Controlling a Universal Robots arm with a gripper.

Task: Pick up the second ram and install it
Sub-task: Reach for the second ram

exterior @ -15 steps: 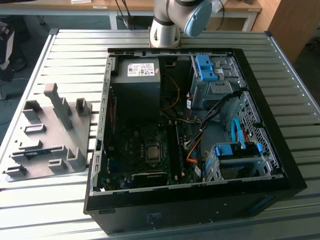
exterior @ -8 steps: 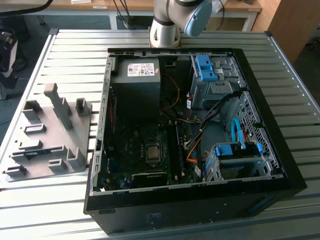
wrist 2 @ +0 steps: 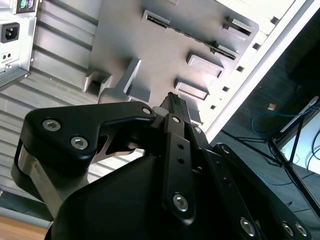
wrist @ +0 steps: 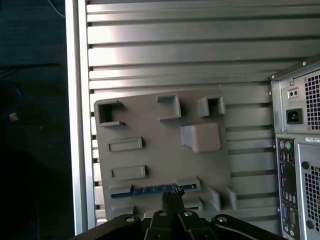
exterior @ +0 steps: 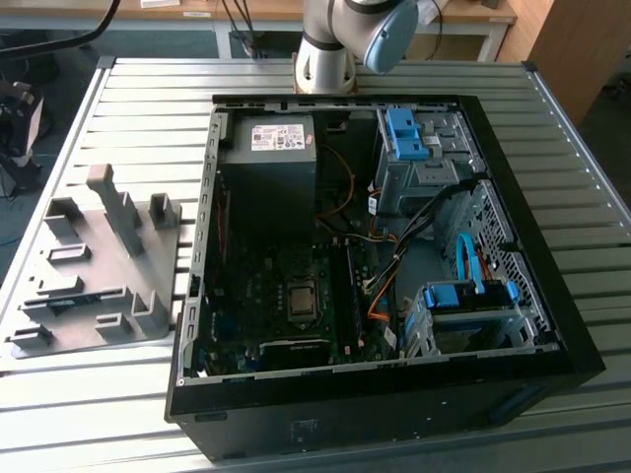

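Pincer above the grey tray, closed tight, holding nothing.
We see the second ram in a tray slot (bluish edge showing).

exterior: high, oblique, case and tray | wrist views: both over tray
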